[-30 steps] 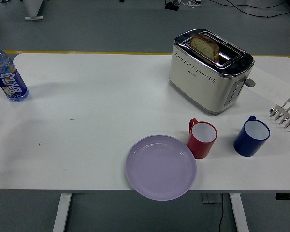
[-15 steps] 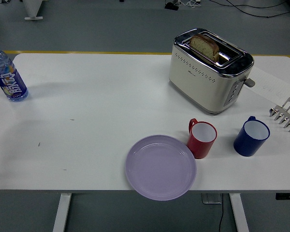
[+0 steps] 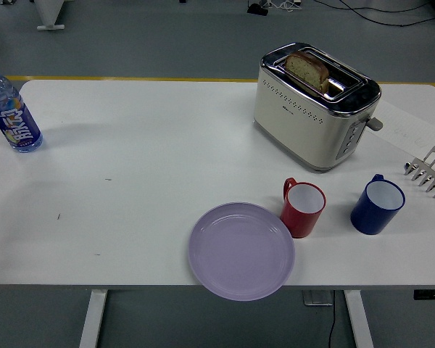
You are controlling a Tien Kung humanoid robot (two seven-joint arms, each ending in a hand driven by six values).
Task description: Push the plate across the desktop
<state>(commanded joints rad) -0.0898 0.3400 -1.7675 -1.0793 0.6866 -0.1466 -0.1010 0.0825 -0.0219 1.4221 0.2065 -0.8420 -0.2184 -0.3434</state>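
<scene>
My left hand has slipped out of view past the bottle (image 3: 11,110), so I can't tell its state. The plate (image 3: 241,251), touching the red mug (image 3: 304,209), sits unpushed.

1 plate (image 3: 241,251), 2 mugs (image 3: 303,209) (image 3: 377,204), 1 toaster (image 3: 315,106), 1 bottle (image 3: 11,111), 1 rack (image 3: 429,171).

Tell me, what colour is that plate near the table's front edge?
The plate is pale lilac, plain with no pattern, as the head view shows.
</scene>
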